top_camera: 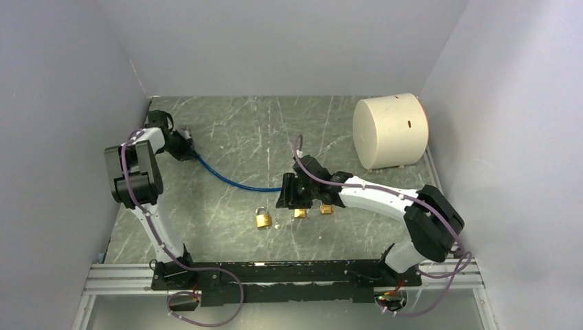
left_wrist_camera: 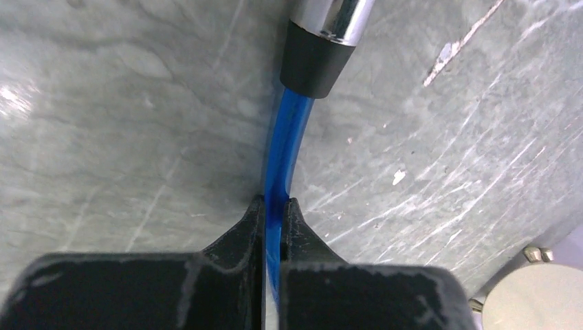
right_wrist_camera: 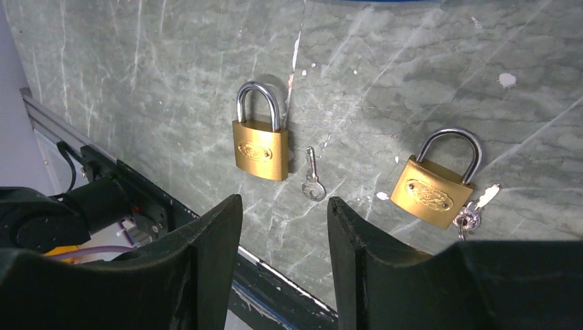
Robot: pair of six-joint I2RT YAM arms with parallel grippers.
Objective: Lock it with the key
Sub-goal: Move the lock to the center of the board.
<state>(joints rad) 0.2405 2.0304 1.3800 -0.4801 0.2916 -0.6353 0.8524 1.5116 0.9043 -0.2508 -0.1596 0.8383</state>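
While the left gripper point(left_wrist_camera: 275, 203) is clamped on the blue cable point(left_wrist_camera: 283, 141) at the desk's point(top_camera: 227, 137) far left, a brass padlock point(right_wrist_camera: 260, 148) lies mid-desk, a loose key point(right_wrist_camera: 313, 181) just right of it. The right gripper point(right_wrist_camera: 283, 203) hovers near them, jaws apart, with a second padlock point(right_wrist_camera: 432, 193) farther right.

Loose key point(right_wrist_camera: 313, 184) in gap between padlock point(right_wrist_camera: 260, 150) and second padlock point(right_wrist_camera: 432, 192), blue cable point(top_camera: 234, 180) beyond
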